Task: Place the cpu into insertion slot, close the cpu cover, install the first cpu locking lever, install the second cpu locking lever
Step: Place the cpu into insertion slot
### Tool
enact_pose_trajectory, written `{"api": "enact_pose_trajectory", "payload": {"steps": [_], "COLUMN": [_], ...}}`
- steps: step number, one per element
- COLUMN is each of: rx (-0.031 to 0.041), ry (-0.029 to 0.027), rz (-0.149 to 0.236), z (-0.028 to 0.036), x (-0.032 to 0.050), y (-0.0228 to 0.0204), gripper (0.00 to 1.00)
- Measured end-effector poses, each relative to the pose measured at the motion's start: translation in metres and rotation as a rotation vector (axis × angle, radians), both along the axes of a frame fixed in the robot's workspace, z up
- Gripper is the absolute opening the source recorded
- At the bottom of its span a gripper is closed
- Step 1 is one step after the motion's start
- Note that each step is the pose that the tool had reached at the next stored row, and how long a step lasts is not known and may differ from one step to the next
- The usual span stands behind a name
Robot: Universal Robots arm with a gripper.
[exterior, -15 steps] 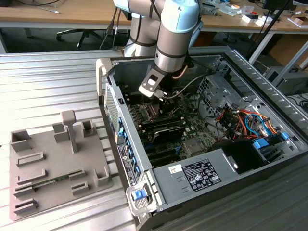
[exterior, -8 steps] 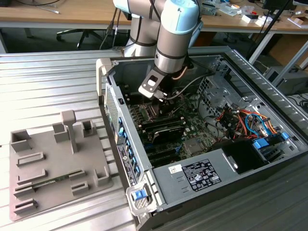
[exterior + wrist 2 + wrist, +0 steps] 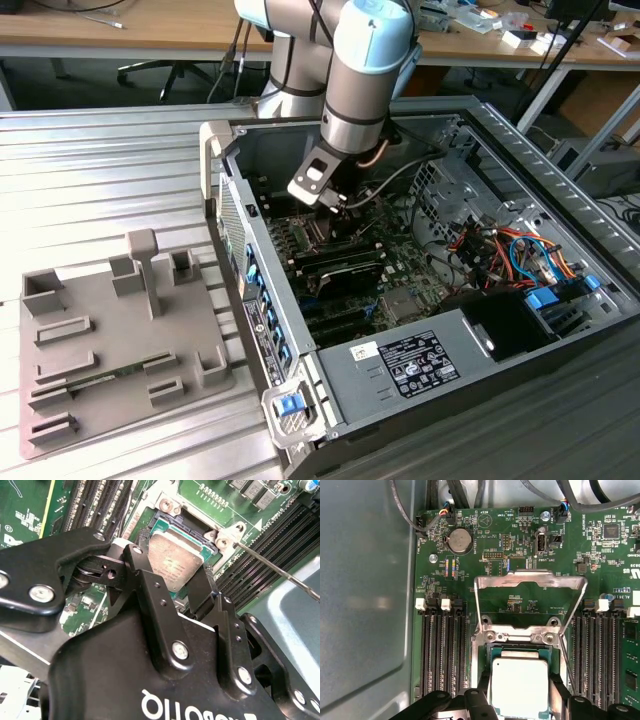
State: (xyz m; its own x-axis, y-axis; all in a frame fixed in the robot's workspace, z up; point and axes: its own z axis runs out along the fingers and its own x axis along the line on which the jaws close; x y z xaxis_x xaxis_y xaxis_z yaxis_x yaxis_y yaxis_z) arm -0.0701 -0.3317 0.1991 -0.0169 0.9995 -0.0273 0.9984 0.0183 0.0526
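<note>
- The cpu (image 3: 520, 686) is lying grey lid up right over the socket (image 3: 520, 649) on the motherboard (image 3: 470, 565). That's inside the open PC case (image 3: 400, 365), which sits on the ribbed desk (image 3: 100, 170). It looks seated or near enough, but I can't swear it's dropped fully home.
- The gripper (image 3: 340, 208) is down in the case and straddles the chip on two opposite sides in both wrist views. I honestly can't tell whether it's clamped on the edges or slack.
- My read on handling: very light, totally rigid, and that smooth metal lid is probably slippery. The delicate bit is underneath, since socket contacts bend if the chip gets dragged or lands crooked. So hold it by two opposite edges, keep it flat, and don't press on top.
- The cpu cover (image 3: 530, 579) is standing up open on its hinge just past the socket, not closed yet. It's thin stamped metal, so I'd guess stiff but a bit springy. The far crossbar looks like the sane place to push, not the skinny side legs.
- One locking lever (image 3: 280, 569) is swung out beside the socket in the second wrist view. It's a thin wire rod and likely fights back like a spring, so near the free end is the best grab spot.
</note>
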Motion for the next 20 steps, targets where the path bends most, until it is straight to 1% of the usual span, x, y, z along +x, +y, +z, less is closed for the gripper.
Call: {"api": "enact_pose_trajectory", "payload": {"steps": [14,15,20], "rx": [0.0000,0.0004,0.0000], "ry": [-0.0005,-0.0003,0.0000], "rz": [0.000,0.000,0.000], "z": [-0.0019,-0.0021,-0.0019], "x": [0.0009,0.0009,0.0008], "y": [0.0000,0.0001,0.0000], "gripper": [0.54,0.62,0.62]}}
